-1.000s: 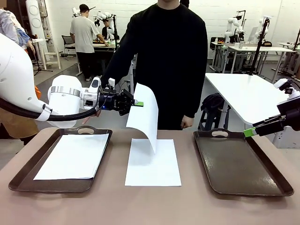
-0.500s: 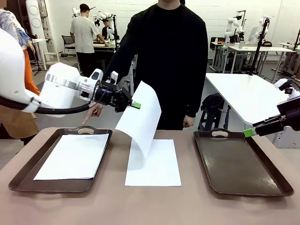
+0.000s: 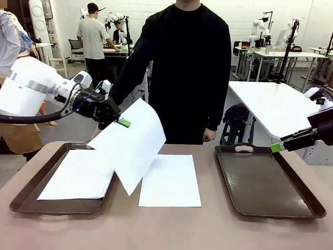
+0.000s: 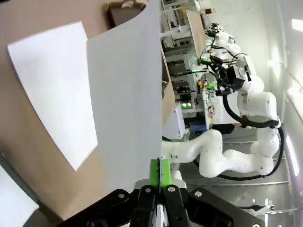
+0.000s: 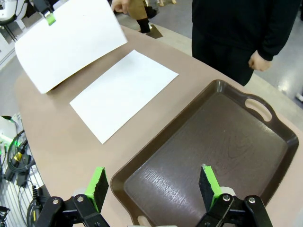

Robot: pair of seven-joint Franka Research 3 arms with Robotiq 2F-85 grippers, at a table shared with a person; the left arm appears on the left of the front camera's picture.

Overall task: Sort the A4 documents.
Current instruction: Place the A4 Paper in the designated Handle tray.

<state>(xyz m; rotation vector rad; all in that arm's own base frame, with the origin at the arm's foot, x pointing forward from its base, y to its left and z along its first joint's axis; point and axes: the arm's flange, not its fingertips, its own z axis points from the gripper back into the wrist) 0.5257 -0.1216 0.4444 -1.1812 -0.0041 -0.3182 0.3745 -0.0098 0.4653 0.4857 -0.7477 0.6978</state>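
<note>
Above left tray (image 3: 16,204), blank sheet (image 3: 130,145), tilted

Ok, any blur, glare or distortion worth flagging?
Front view: evenly lit, soft sheen on the right tray. Left wrist view: rolled sideways, the held sheet shaded grey. Right wrist view: wide-angle bend, glare on the same tray.

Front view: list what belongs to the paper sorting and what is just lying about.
Job: held sheet; left gripper pinching it; middle sheet; tray sheet; left tray; right tray.
Lying about: white side table; dark bundle beside it.
</note>
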